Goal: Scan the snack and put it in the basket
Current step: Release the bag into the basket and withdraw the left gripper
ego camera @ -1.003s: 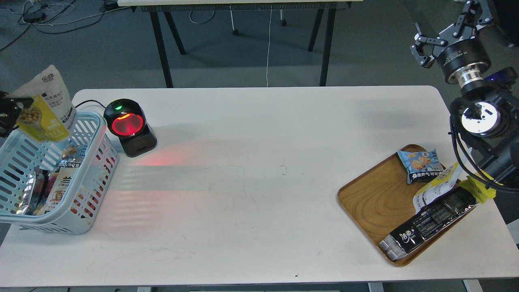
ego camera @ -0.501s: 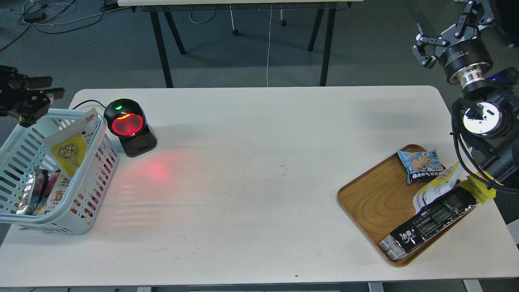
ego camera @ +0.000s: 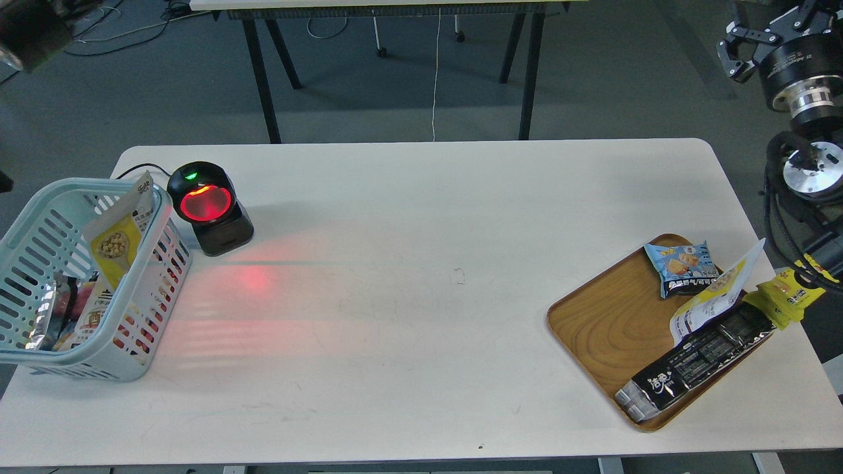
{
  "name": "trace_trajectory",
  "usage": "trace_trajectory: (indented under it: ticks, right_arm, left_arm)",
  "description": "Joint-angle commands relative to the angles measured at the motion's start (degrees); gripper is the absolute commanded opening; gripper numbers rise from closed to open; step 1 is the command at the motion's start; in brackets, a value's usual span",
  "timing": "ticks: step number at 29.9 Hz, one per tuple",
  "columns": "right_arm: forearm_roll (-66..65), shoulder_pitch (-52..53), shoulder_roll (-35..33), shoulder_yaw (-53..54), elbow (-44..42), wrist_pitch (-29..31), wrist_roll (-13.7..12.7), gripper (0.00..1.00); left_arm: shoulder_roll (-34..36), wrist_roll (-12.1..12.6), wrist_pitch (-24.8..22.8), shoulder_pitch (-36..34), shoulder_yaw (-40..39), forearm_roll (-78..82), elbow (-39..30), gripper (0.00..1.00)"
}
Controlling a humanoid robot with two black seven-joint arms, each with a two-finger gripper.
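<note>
Left tool [ego camera: 29,29] blurred at 10 o'clock, state unclear, right tool [ego camera: 767,33] spread, cropped, yellow-white snack [ego camera: 118,240] upright in basket [ego camera: 39,217].

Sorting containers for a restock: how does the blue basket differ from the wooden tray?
The basket is light blue plastic with tall slotted walls; the tray is brown wood, flat, with a low rim. The basket sits at the table's left end, the tray at the right. Both hold snack packs.

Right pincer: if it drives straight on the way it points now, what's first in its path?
The right pincer sits beyond the table's far right corner, aimed up and away. Nothing shows ahead of it before the frame's top edge, only grey floor, though depth is unclear.
</note>
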Motion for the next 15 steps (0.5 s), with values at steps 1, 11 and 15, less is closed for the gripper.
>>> trace_trajectory:
  ticks: [1, 11, 15]
  right_arm:
    - [0.6, 0.0, 0.0, 0.9, 0.0, 0.1, 0.0, 0.99]
    - [0.9, -0.5, 1.8, 7.8, -2.0, 1.5, -7.5, 0.99]
    - [0.9, -1.3, 4.7, 9.2, -2.5, 4.9, -8.7, 0.99]
  left_arm:
    - [-7.5, 0.0, -8.4, -1.3, -1.5, -12.6, 10.6, 1.00]
    - [-29.6, 0.0, -15.1, -2.6, -7.9, -47.4, 37.8, 0.99]
    - [-34.4, 7.7, -15.1, -2.6, -10.1, -57.6, 41.1, 0.99]
